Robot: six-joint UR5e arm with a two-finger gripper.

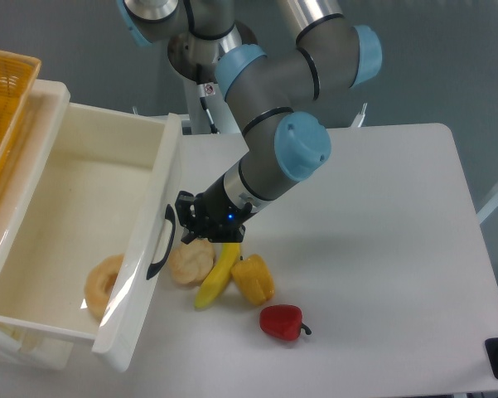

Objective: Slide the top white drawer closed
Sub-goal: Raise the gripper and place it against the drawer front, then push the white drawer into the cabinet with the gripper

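The top white drawer [83,199] is pulled far out of the cabinet at the left, and its glossy front panel [145,274] faces right. The curved black handle [160,242] sits on that front. A ring-shaped donut [103,283] lies inside the drawer near the front. My gripper [188,220] is black and points left, right beside the drawer front just above the handle, close to or touching it. Its fingers are dark and bunched, so I cannot tell whether they are open or shut. The lower drawer is hidden.
On the table just right of the drawer front lie a bread roll [190,262], a banana [218,275], a yellow pepper [253,280] and a red pepper [282,322]. A wicker basket [7,99] sits on the cabinet at top left.
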